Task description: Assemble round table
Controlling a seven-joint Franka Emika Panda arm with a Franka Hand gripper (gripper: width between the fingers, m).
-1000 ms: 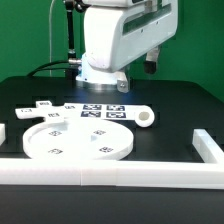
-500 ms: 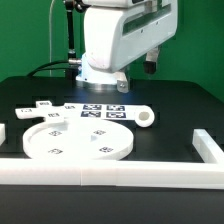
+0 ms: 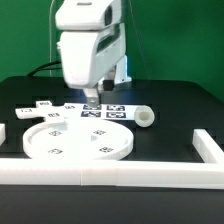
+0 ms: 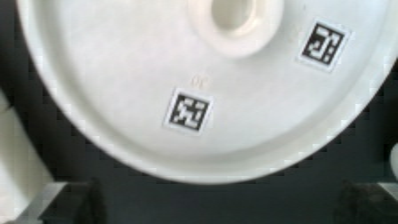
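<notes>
One large round disc [image 3: 80, 142] lies flat just below the jaws, which hang spread and empty.

The wrist view crops the disc [image 4: 160, 70] and blurs the tool [image 3: 92, 99] fingertips [image 4: 64, 202].

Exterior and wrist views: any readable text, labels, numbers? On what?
No readable words, numbers or brands in either view.
Square tags on the round disc: black-and-white patterns only, no text.
Tags on the cross-shaped foot and the marker board: too small to read.
</notes>
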